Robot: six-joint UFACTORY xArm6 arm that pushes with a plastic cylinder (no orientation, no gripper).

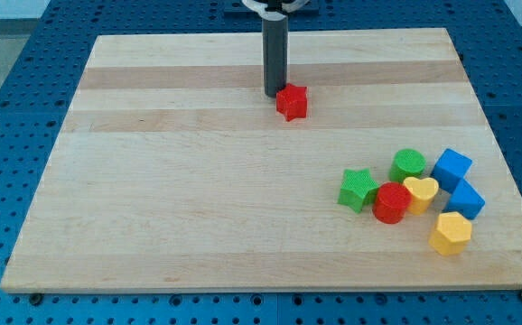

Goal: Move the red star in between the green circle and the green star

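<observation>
Near the bench's (153, 181) top edge, my tip (274, 94) touches the red star's (291, 102) upper-left side; the rod has no fingers to open or close. The green circle (408, 164) and green star (358, 189) sit well apart from it, lower right. An off-centre push could spin the star away, or I could ram the red cylinder (391, 202) farther off, beside the green star.

The arm is showing only its last part, a straight dark grey rod (274, 59) with a smooth, plain, round body, catching a faint paler sheen down one side and carrying no markings, screws or cables that can be made out. Its upper end is disappearing into a white fitting with a dark rim (274, 4) at the far edge of the bench, mostly cut off by the view's top. My tip (274, 95) is ending flat and blunt, the same dark colour as the shaft above it
</observation>
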